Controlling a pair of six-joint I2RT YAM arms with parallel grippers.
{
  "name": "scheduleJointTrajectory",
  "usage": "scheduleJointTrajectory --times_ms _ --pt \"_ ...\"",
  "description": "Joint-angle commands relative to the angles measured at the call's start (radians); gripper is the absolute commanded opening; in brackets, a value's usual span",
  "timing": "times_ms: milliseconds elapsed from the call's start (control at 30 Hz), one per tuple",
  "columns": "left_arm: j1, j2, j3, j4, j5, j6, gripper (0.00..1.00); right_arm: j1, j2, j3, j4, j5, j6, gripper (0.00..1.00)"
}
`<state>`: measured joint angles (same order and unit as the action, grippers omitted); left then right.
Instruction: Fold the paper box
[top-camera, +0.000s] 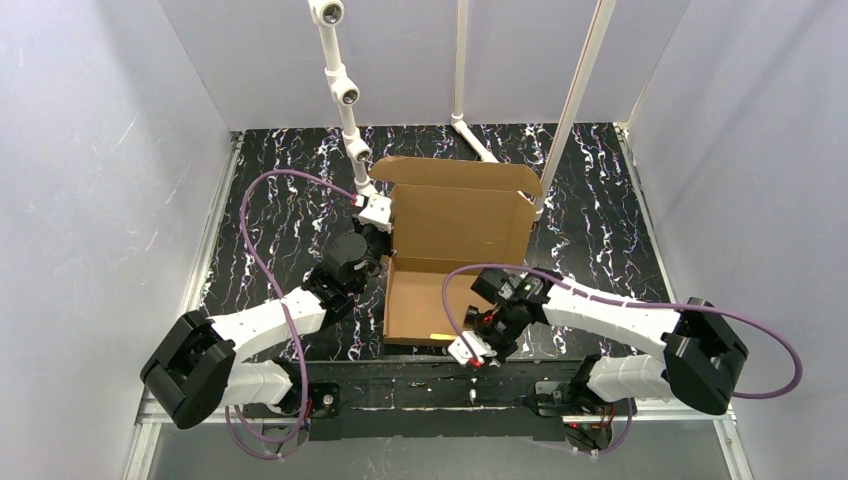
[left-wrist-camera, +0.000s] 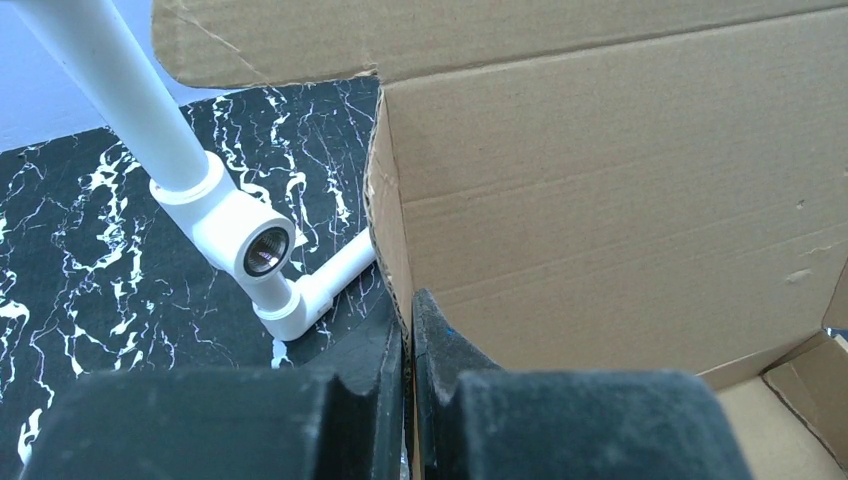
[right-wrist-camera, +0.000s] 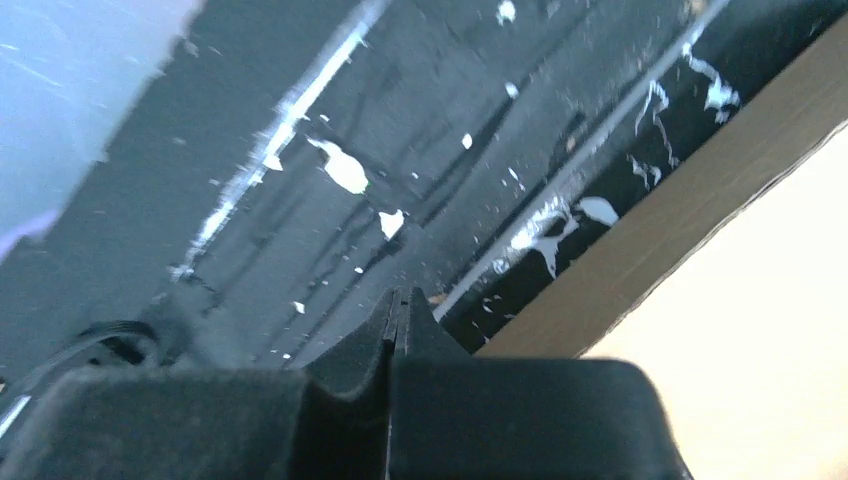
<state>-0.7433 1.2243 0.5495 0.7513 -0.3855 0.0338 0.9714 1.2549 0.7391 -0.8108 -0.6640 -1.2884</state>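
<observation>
Paper box (top-camera: 455, 228) sits mid-surface: plain brown corrugated cardboard, unprinted, only partly erected. We see the base panel lying flat on the near side, open face up. The large panel behind it stands up from the base's far crease, with a narrower flap creased along its top edge. A small side flap angles off the standing panel's right end. At the left end, the upright cardboard edge is pinched in the closed left gripper (left-wrist-camera: 405, 335).
</observation>
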Motion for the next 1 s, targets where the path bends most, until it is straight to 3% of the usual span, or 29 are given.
scheduleJointTrajectory --times_ms 0,133,300,800,967 --pt "-0.005 -0.009 -0.006 0.039 -0.03 0.014 0.0 0.023 0.016 -0.052 0.29 0.221 0.216 0.01" --pt "-0.004 -0.066 -0.053 0.039 -0.013 0.011 0.0 -0.008 0.001 -0.071 0.418 0.382 0.321 0.01" --pt "-0.004 -0.152 -0.129 0.037 0.079 0.009 0.0 -0.108 -0.022 -0.07 0.474 0.408 0.385 0.01" --pt "-0.007 -0.276 -0.235 0.02 0.299 -0.146 0.0 -0.163 0.023 -0.083 0.581 0.509 0.473 0.01" --pt "-0.009 -0.297 -0.244 -0.018 0.371 -0.192 0.17 -0.166 0.017 -0.09 0.579 0.507 0.47 0.02"
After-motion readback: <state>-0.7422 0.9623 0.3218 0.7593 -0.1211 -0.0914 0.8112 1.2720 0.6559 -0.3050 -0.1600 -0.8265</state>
